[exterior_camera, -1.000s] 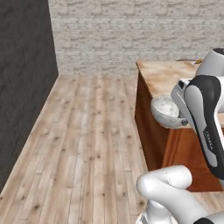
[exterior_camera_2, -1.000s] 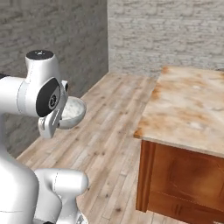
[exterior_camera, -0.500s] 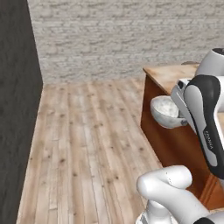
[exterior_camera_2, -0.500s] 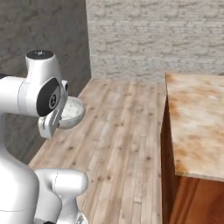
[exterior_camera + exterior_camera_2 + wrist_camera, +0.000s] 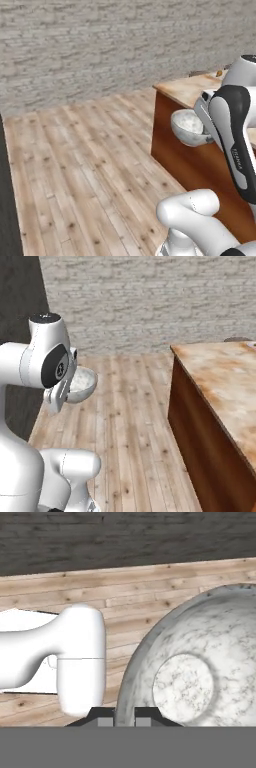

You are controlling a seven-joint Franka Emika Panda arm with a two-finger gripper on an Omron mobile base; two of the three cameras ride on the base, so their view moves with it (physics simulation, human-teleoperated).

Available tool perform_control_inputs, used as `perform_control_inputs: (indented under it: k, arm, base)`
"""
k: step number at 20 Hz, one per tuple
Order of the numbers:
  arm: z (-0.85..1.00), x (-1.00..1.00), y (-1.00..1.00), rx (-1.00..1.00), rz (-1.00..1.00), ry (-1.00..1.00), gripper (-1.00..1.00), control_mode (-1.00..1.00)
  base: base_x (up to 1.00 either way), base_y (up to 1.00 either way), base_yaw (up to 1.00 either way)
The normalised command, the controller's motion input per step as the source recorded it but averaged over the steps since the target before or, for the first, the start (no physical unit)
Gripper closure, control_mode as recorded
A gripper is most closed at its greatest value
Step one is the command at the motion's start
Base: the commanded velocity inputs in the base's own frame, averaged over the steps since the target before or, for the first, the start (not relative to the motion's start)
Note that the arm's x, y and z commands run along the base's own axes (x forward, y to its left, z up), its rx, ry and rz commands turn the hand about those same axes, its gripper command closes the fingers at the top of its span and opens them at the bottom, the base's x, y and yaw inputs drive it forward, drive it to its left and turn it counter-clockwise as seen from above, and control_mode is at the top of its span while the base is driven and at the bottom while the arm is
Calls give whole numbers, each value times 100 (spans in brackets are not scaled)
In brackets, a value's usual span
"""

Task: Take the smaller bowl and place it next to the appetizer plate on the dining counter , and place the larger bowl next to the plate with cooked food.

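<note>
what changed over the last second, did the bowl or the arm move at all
The base has turned, so both base views swung: the brick wall now fills the background and the dining counter sits differently in each picture. That is camera motion, not the things moving. The arm's pose looks unchanged, and the gripper stays shut on the rim of the smaller bowl, carried off the counter over the wood floor. Nothing was let go.

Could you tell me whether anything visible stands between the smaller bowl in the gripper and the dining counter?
Nothing visible does. The smaller bowl is held at its rim by the gripper, with bare wooden floor between it and the dining counter. The appetizer plate cannot be made out.
</note>
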Motion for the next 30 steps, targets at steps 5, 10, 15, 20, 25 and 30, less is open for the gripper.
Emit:
perform_control_inputs:
  k: [5, 10, 15, 20, 25, 30]
  arm:
    - [0, 0, 0, 0, 0, 0, 100, 100]
    - [0, 0, 0, 0, 0, 0, 100, 100]
    - [0, 0, 0, 0, 0, 0, 100, 100]
    - [0, 0, 0, 0, 0, 0, 100, 100]
    - [0, 0, 0, 0, 0, 0, 100, 100]
    - [0, 0, 0, 0, 0, 0, 100, 100]
  base:
    - [100, 100, -46]
    - [100, 100, -43]
    - [100, 100, -40]
    - [100, 100, -47]
    - [100, 100, -48]
    - [72, 100, -53]
